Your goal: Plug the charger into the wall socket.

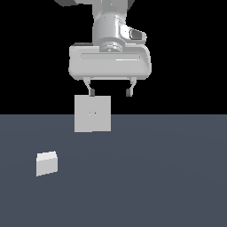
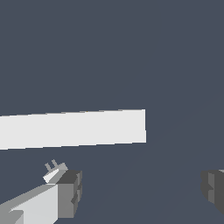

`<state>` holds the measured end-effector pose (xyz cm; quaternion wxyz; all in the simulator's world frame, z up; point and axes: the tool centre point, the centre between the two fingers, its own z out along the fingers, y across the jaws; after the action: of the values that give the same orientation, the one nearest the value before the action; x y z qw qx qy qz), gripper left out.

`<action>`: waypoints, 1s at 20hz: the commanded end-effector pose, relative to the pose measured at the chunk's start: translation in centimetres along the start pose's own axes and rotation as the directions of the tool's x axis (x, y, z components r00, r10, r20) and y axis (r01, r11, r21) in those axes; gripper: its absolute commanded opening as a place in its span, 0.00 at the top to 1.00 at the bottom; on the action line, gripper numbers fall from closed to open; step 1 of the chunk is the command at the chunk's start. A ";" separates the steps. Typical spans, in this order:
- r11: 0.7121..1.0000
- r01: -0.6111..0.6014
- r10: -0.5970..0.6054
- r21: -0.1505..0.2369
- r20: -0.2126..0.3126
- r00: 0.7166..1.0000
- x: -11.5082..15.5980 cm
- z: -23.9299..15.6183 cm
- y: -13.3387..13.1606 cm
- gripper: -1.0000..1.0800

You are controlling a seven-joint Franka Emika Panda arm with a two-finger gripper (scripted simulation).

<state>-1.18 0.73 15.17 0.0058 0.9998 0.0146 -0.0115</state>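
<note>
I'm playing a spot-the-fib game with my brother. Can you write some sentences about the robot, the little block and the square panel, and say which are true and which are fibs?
1. The gripper is holding the charger. False: the jaws are open and empty, and the charger lies on the floor, away from them.
2. The wall socket stands upright. True.
3. The charger is already plugged into the wall socket. False: it sits apart from the socket, toward the exterior view's left.
4. The wall socket looks bigger than the charger. True.
5. The gripper hangs above the wall socket in the exterior view. True.
</note>
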 end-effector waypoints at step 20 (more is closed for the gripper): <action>0.914 0.406 -0.401 0.006 -0.145 0.905 -5.9 6.9 -9.6 0.04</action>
<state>-6.98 9.55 8.74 -0.0143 0.9768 0.2070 0.0523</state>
